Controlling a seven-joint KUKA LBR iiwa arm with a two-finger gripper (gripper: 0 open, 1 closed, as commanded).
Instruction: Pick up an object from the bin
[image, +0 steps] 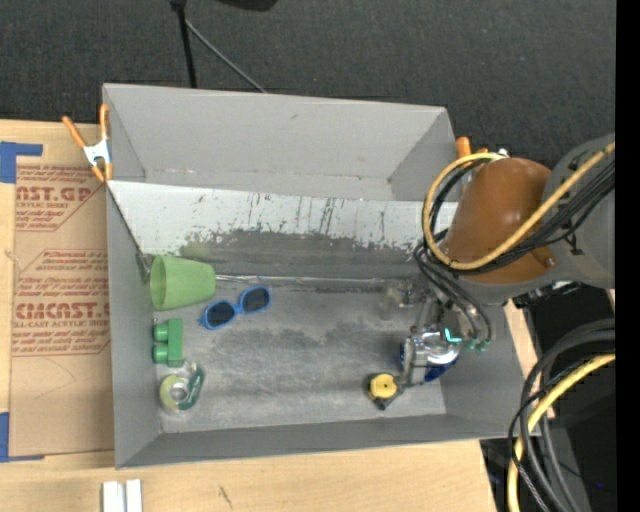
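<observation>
Hand (437, 348) is low in the bin (300, 150), nr the corner where the near edge meets the view's right wall. It sits on or just above the floor, w/ the orange wrist cover and cables over it. Can't tell if the hand is apart or together: it's too cluttered by cables and seen from above.

Likely target: a small blue thing (432, 371), directly under or against the hand, at the same near-right corner. Can't tell if it's clamped or only touched. It looks to be on the floor, not lifted. Just beside it, toward the bin's middle along the near edge, is a small yellow round thing (382, 388), right against the hand's fingers.

Rest is well away on the opposite side:
- green cup (181, 281), on its side by the far-left corner
- blue sunglasses (236, 307), just beside the cup
- green block (167, 341), along the left wall
- clear roll w/ green trim (180, 388), nr the near-left corner

Progress, my read: approach and descent are done, since the hand is at pick height over the blue thing. Grasp not confirmed. Left to do:
- close on it, if not closed already
- lift clear of the floor and the near wall
- check something came up w/ it

Risk: it's tight against the corner, so little room beside the walls, and the yellow thing could get nudged.
</observation>
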